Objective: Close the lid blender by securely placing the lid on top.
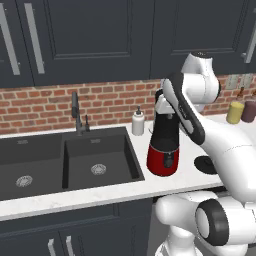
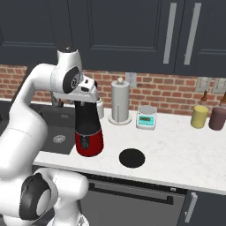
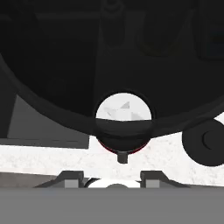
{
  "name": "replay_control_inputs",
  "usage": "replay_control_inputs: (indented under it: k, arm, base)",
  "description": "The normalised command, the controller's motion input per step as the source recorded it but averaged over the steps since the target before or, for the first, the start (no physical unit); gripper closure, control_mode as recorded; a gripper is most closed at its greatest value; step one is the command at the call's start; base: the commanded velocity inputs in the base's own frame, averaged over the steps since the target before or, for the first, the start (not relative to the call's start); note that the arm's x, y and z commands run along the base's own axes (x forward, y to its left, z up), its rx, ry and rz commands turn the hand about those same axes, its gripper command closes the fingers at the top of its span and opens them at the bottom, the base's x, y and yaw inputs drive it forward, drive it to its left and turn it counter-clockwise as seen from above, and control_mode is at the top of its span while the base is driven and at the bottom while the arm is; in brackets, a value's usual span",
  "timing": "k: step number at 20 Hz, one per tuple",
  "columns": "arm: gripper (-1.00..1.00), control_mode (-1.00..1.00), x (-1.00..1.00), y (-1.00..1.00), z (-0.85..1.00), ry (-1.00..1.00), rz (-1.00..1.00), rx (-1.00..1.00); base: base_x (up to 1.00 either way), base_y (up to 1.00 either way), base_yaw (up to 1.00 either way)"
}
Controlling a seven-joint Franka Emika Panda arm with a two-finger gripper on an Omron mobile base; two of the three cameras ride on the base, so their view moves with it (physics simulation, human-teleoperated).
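The claw (image 2: 87, 98) is held just in front of the blender's rim, apparently open and empty; the lid (image 2: 132, 158) is seen flat on the bench (image 2: 176, 150), beside the blender's base.

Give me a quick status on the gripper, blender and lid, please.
Gripper in front of the blender's open top, holding nothing, jaw state unclear. Lid flat on the counter, right of the blender. Nothing between them.

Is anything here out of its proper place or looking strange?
Yes: the lid lies flat on the counter beside the blender, not on its jar, whose top is open just behind the gripper. Nothing looks spilled or damaged.
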Motion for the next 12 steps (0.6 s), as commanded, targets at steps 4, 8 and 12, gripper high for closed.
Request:
replay_control_inputs:
  k: [4,8,12]
  arm:
    - [-1.0,-1.0,0.0,-0.01,-0.03,0.02,0.01,-0.01]
    - [-1.0,-1.0,-0.31,-0.73,0.0,0.05,0.11,0.13]
    - [-1.0,-1.0,-0.57,-0.99,-0.01,0.01,0.1,0.22]
  base:
    - [0.0,0.0,0.0]
    - [0.0,0.0,0.0]
    - [0.0,0.0,0.0]
